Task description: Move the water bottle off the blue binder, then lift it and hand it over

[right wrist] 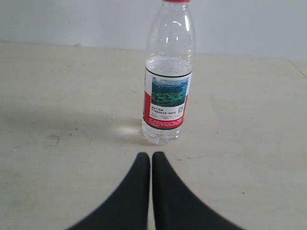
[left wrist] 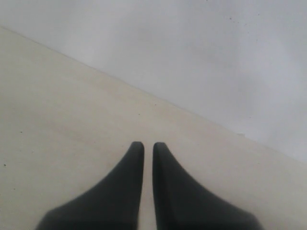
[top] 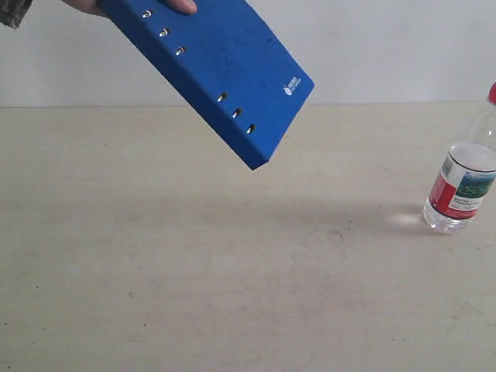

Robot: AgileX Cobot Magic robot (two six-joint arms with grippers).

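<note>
The blue binder [top: 213, 66] hangs tilted in the air at the upper left of the exterior view, held by a person's hand [top: 139, 6] at the top edge. The water bottle [top: 463, 180] stands upright on the table at the far right, off the binder; it is a clear bottle with a red cap and a red-and-white label. In the right wrist view the bottle [right wrist: 168, 81] stands just beyond my right gripper [right wrist: 151, 155], which is shut and empty. My left gripper [left wrist: 148, 145] is shut with a thin gap, over bare table. Neither gripper shows in the exterior view.
The beige table [top: 194, 263] runs back to a pale wall [top: 387, 46]. The bottle's shadow lies faintly across the table's middle. The left wrist view shows only table top and wall [left wrist: 216, 57].
</note>
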